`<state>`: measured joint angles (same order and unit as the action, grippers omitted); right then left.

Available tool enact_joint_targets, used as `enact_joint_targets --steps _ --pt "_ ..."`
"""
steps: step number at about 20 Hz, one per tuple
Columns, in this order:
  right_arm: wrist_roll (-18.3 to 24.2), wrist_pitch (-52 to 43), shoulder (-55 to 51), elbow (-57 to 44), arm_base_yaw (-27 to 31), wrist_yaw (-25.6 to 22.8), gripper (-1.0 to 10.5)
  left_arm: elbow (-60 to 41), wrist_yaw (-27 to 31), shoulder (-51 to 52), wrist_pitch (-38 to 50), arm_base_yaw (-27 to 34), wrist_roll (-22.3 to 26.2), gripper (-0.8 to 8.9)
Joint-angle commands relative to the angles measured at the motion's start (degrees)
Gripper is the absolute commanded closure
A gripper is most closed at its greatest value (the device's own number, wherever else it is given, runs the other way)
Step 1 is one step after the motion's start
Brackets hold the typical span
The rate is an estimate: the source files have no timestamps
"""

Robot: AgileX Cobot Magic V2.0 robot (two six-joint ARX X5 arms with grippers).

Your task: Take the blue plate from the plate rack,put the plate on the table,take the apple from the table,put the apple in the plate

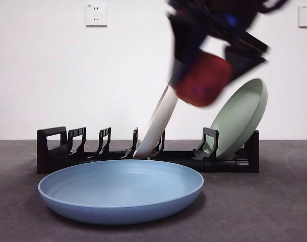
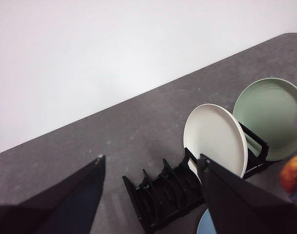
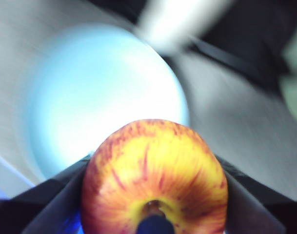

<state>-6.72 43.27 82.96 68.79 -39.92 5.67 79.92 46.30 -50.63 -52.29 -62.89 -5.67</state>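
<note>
While the right claw (image 1: 206, 75) hung blurred above the rack, its jaws pinched the apple (image 3: 154, 178) from both sides, a red fruit streaked yellow-orange round the stem dimple. The blue plate (image 1: 121, 190) lay flat on the dark grey surface (image 1: 274, 201), below the held apple and to one side, just in front of the plate rack (image 1: 52, 151). A cream-white plate (image 1: 157, 123) and a pale green plate (image 1: 241, 116) leaned in the rack. The left claw (image 2: 150, 168) was spread and empty, high over the rack.
</note>
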Motion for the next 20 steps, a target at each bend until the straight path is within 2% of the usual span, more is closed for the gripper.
enact_joint_targets --steps 1,8,14,15,19,20 --pt "-0.5 -2.3 3.3 3.7 -3.0 0.2 9.6 0.0 0.3 0.0 0.1 0.0 -0.3 4.99" --pt "-0.5 -6.8 16.7 7.8 -9.6 -0.2 9.6 0.0 0.2 0.0 -1.4 0.0 -0.4 4.99" --pt "-0.5 -6.8 26.3 7.8 -10.1 -1.5 9.4 0.0 0.2 0.0 -3.5 0.0 -0.7 4.99" --pt "-0.5 -6.8 26.8 7.8 -10.1 -1.5 9.1 0.0 0.2 0.0 -4.0 0.0 -0.8 4.99" --pt "-0.5 -6.7 26.9 7.8 -10.1 -1.2 5.2 0.0 0.2 0.0 -5.6 0.0 -1.7 4.99" --pt "-0.5 -6.7 26.8 7.8 -10.1 -1.3 4.9 0.0 0.2 0.0 -6.0 0.0 -2.1 4.99"
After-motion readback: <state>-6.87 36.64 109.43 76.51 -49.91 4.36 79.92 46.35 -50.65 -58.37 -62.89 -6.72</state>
